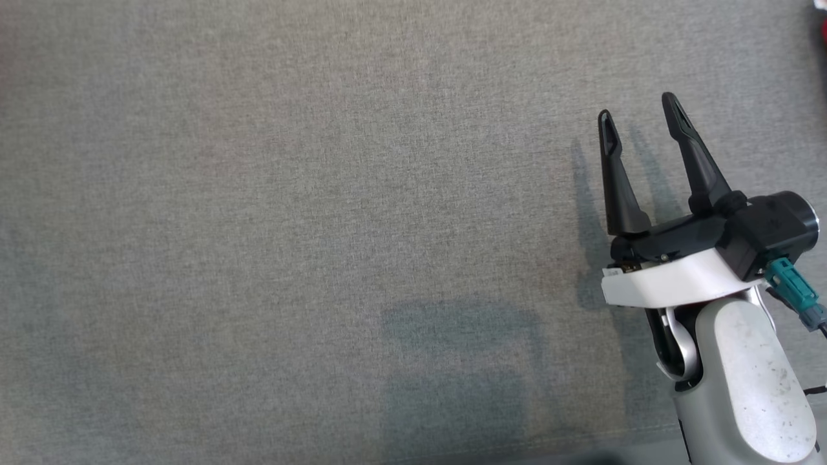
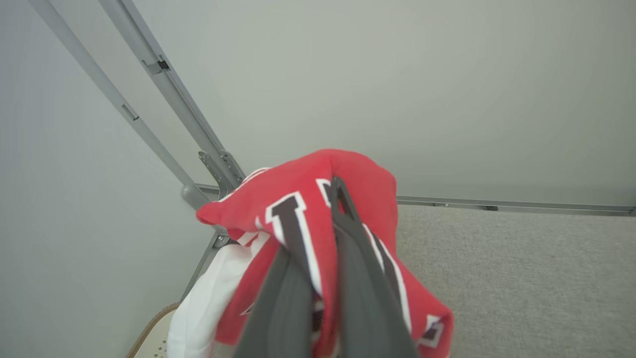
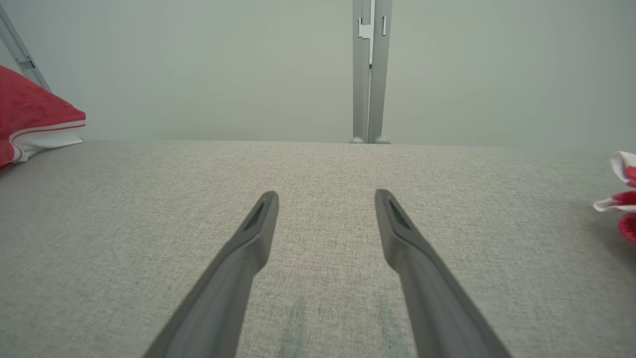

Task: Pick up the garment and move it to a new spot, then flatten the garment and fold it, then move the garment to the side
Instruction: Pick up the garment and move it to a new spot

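Garment: red garment with black, white-edged lettering is bunching up in the middle of the left wrist view, over the counter corner beside the grey frame posts. A red fold with a white band is also showing at the upper left edge of the right wrist view.
Left tool: left tool is clenching on the garment, its two dark fingers pressing together with red fabric wrapping over them.
White fabric: white fabric is hanging below the red at the lower left; whether it is part of the garment cannot be told.
Right tool: right tool is standing released at the right of the head view, fingers spreading wide over bare grey counter and holding nothing.
Other cloth: red and white cloth is lying at the right edge of the right wrist view.
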